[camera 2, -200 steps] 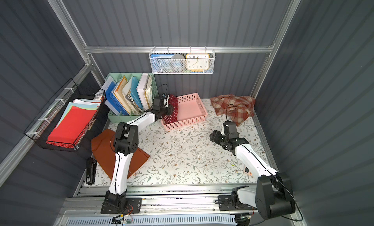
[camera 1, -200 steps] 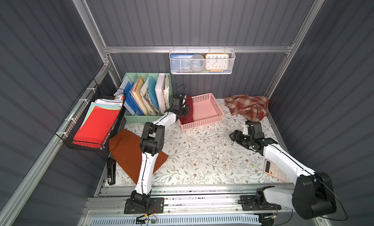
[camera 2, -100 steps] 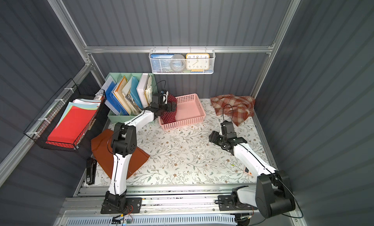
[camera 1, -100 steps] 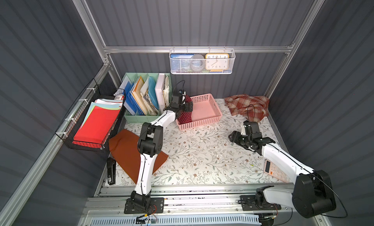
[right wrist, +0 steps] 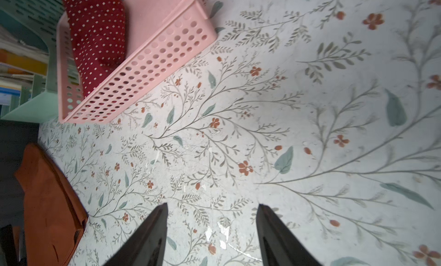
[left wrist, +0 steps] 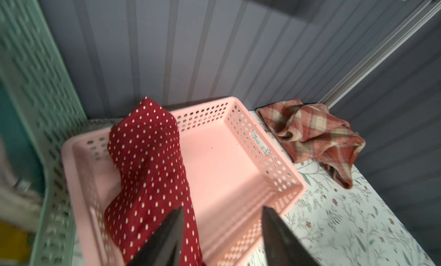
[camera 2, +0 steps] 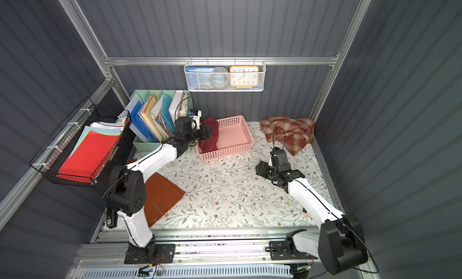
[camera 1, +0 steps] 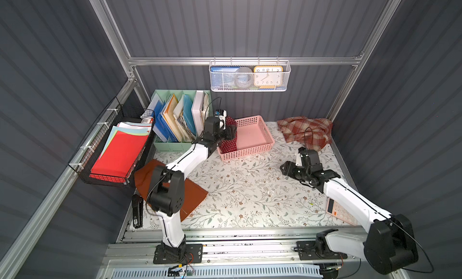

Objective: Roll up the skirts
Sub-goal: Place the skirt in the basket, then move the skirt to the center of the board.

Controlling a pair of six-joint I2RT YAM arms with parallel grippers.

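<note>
Rust-orange skirt (camera 1: 193, 196) partly hidden behind left arm (camera 1: 165, 190).

Clock (camera 2: 243, 76), in the wire basket (camera 2: 260, 88) hung above and beyond the left gripper (camera 2: 209, 133): dial numerals 1 to 12, legible in both top views. White print on the blue box (camera 2: 200, 70) beside the clock, and the label on the stapler (camera 1: 137, 210) well nearer you than that gripper, are too small to read.

Your left arm (camera 1: 186, 159) and right arm (camera 1: 350, 197) match: glossy white shells between chunky, rounded black joint housings (camera 1: 166, 190); a thin black cable (camera 1: 309, 128) loops off each wrist; the black base plates (camera 1: 177, 255) show bolt heads and coloured wires; your left hand (left wrist: 222, 229) and right hand (right wrist: 211, 229) end in dark, tapered fingers (right wrist: 148, 238).
</note>
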